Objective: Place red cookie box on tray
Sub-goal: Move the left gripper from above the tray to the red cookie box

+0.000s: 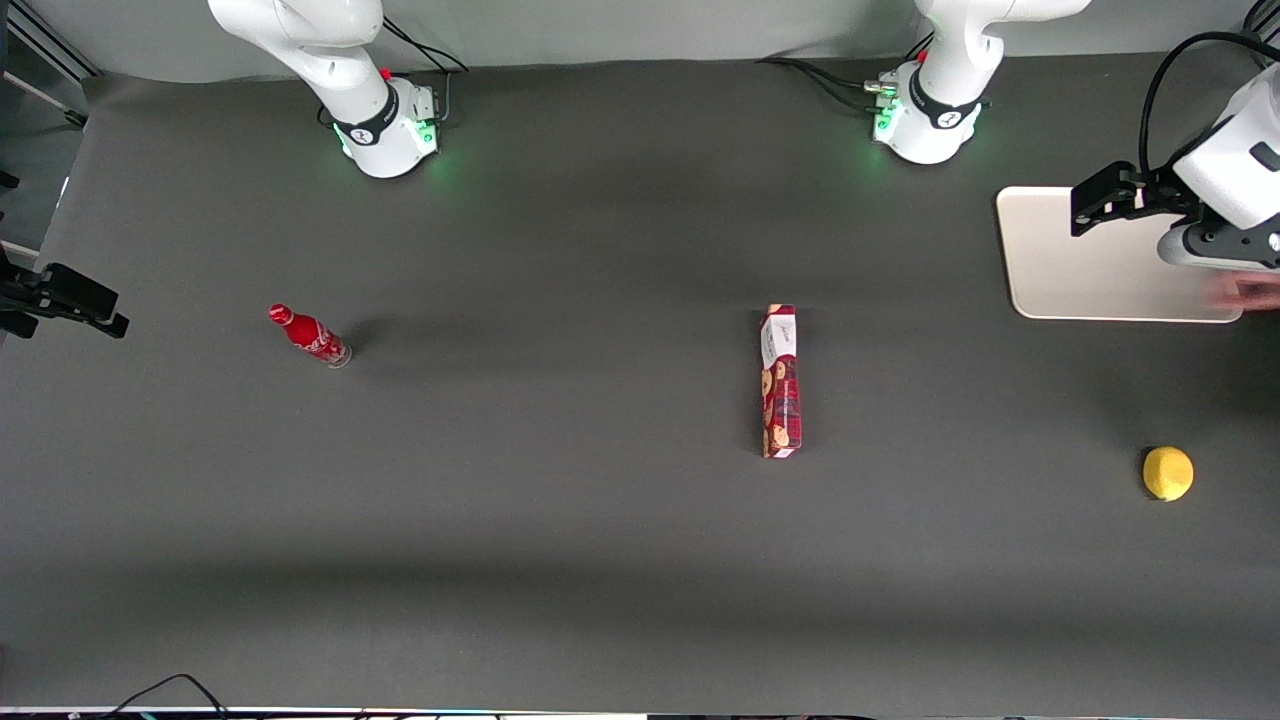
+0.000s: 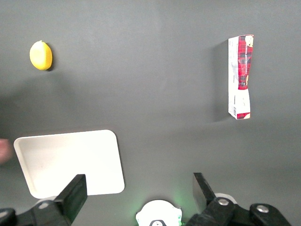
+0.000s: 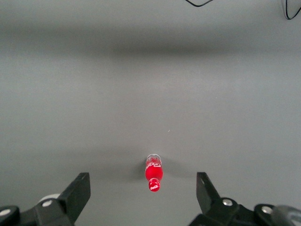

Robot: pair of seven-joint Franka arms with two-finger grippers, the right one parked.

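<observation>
Gripper hangs high over the tray, at the right edge of the front frame; fingers spread wide, holding nothing. Red cookie box lies flat on the mat just right of frame centre, well apart from the tray, its length running toward the camera.

Step in hand, as I judge it: the reach. Best to come down over the box's middle and close across its narrow width, so the long carton hangs level.

Writing: white label at the box's upper end, script illegible. Red bottle, left of centre, carries white lettering, also unreadable. Lemon at lower right.
</observation>
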